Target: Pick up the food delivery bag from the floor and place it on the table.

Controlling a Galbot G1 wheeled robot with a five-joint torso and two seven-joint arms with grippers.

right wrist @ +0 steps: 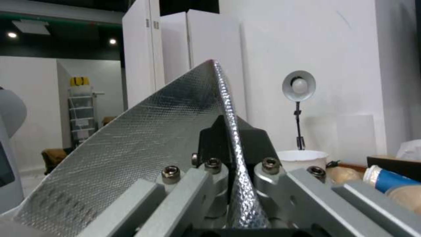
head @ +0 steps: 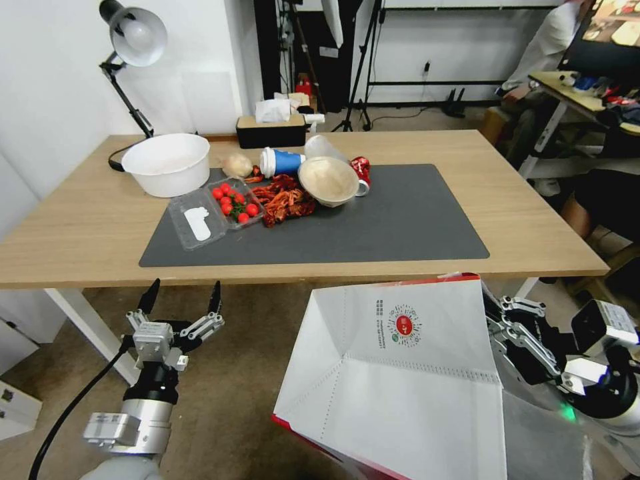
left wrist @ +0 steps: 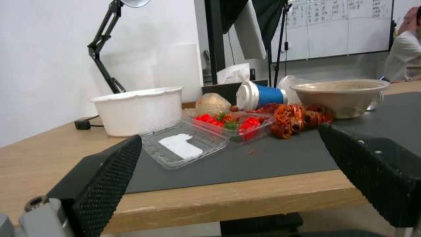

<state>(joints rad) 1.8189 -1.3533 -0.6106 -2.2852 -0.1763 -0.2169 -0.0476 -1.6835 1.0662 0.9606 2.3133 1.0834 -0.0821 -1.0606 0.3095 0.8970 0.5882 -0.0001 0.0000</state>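
1. Right gripper (head: 497,320) is closed tight on the side wall of the food delivery bag (head: 400,380). In the right wrist view the silver lining (right wrist: 144,138) is pinched between the two black fingers (right wrist: 210,140).
2. The bag is held up in the air, low and in front of the near edge of the surface (head: 80,220). It is tilted. Its white side with the small round red logo (head: 403,325) faces up.
3. Left gripper (head: 183,298) is open and holds nothing. It hangs in front of the near edge of the surface, above the floor (head: 233,373), well apart from the bag.
4. On the surface lies a dark grey mat (head: 400,227). The right part of the mat is bare.
5. Many things crowd the left and back part of the mat: a clear box of little red tomatoes (head: 233,202), a pile of red crayfish (head: 285,200), a tan bowl (head: 328,180), a blue cup (head: 283,162) lying on its side, and a red can (head: 361,170).
6. A big white bowl (head: 167,163) stands just left of the mat. A desk lamp (head: 133,37) and a black tissue box (head: 270,130) stand at the back.
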